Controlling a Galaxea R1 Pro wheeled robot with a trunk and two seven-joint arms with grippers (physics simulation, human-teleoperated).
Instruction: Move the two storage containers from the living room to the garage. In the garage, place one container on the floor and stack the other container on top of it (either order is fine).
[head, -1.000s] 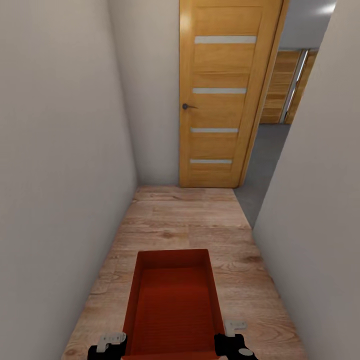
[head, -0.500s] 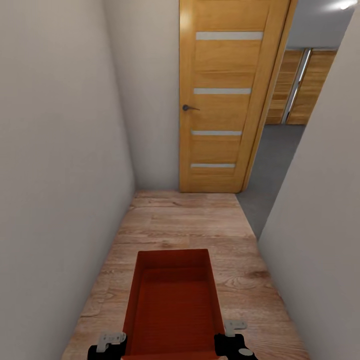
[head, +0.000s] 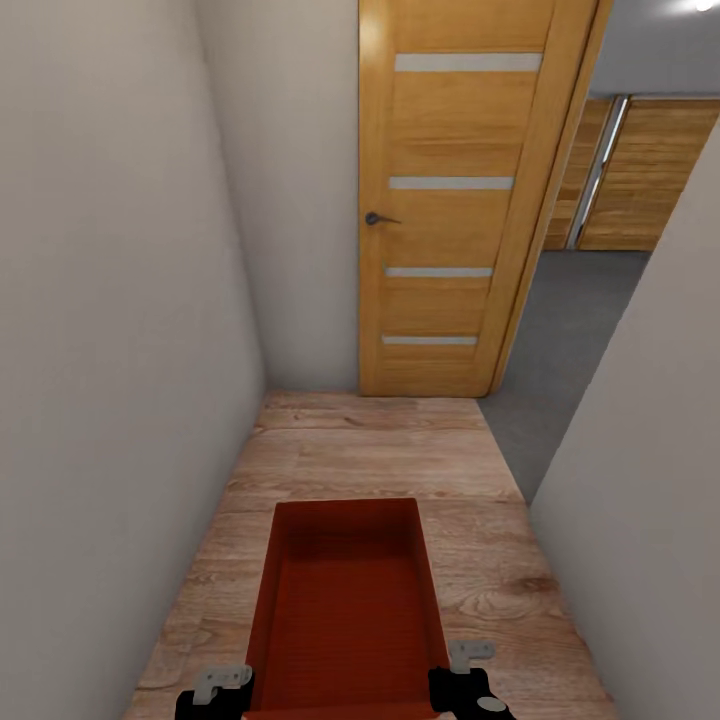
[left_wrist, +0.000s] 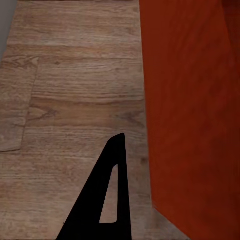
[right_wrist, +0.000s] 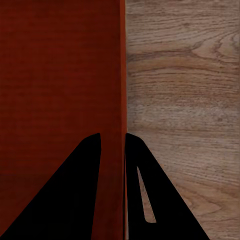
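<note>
Container (head: 346, 600), orange-red, open-top, thin straight walls, finely ribbed bottom, held low in front of robot over wood-plank floor (head: 370, 455) of narrow hallway. Right claw (right_wrist: 123, 145) clamped on container's right wall, one finger each side. Left claw (head: 222, 686) at container's left wall; one finger (left_wrist: 107, 195) visible outside wall, grip state unclear. Versus a second ago: wooden door (head: 455, 190) looms larger, grey floor (head: 565, 340) past doorway wider. Camera advanced; container same spot between claws.
</note>
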